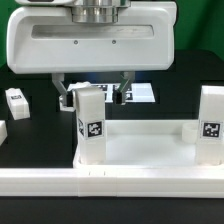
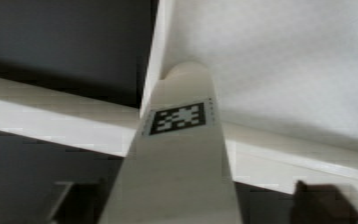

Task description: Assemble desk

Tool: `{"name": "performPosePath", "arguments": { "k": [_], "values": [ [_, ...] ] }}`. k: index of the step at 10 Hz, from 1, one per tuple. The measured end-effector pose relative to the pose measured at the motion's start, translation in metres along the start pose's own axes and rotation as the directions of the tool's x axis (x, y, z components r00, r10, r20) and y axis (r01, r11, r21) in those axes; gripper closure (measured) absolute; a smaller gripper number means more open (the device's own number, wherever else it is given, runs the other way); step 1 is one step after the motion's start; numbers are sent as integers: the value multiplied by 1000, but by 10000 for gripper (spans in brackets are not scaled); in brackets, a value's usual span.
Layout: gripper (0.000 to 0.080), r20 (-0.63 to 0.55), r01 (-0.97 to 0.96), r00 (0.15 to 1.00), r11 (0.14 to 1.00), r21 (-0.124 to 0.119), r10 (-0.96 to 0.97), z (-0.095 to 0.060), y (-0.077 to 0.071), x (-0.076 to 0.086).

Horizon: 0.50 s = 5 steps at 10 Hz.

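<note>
Exterior view: jaws apart, straddling upright leg (image 1: 90,120) at tabletop (image 1: 140,150) corner, not yet gripping. Step likely: fastening leg. Next: clamp squarely, twist.

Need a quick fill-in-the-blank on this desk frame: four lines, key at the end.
1. In the exterior view, ____ legs stand upright at the tabletop.
2. The gripper straddles the leg on the exterior view's ____.
3. Its jaws stand ____, the left one right up against that leg's side.
4. The other leg shows a black-and-white ____ on its face.
Missing words: two; left; open; tag.
</note>
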<state>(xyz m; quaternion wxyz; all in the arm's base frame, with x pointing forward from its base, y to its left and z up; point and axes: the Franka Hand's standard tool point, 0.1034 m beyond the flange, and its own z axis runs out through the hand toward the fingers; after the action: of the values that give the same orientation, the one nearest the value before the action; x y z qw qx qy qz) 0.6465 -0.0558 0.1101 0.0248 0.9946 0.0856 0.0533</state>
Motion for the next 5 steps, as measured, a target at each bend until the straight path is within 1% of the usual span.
{"name": "performPosePath", "arguments": {
  "k": [1, 2, 5],
  "values": [
    [411, 0, -1, 1000, 1000, 0, 1, 0, 0, 0],
    [512, 0, -3, 1000, 1000, -1, 3, 0, 1, 0],
    [511, 0, -34, 999, 999, 0, 34, 0, 2, 0]
  ]
}}
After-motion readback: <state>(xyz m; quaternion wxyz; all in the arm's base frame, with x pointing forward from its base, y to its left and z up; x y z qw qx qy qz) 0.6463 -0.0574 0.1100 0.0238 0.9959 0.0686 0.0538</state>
